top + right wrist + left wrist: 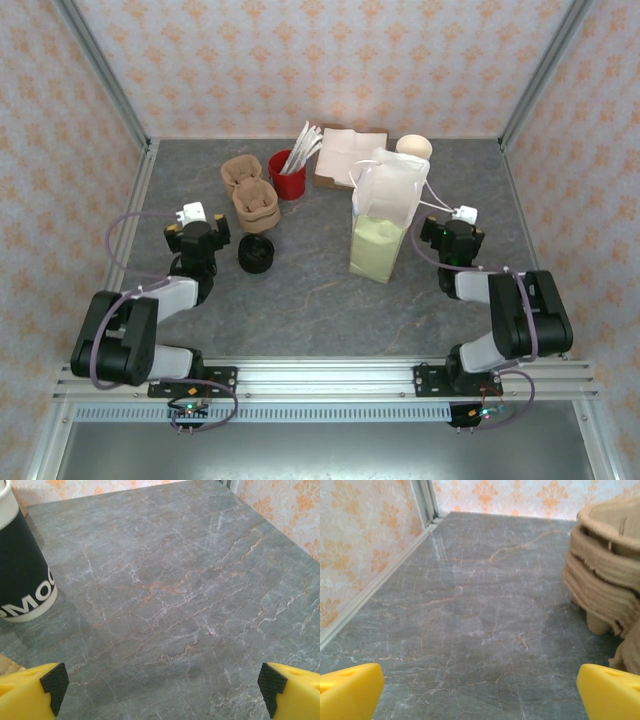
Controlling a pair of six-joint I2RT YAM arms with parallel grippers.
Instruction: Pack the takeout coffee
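We see left jaws and right jaws released, holding nothing. A paper bag (386, 205) stands upright on the desk (300, 292)

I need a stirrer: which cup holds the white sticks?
The red cup, beside the brown pulp trays; the cream-topped cup behind the bag shows none.
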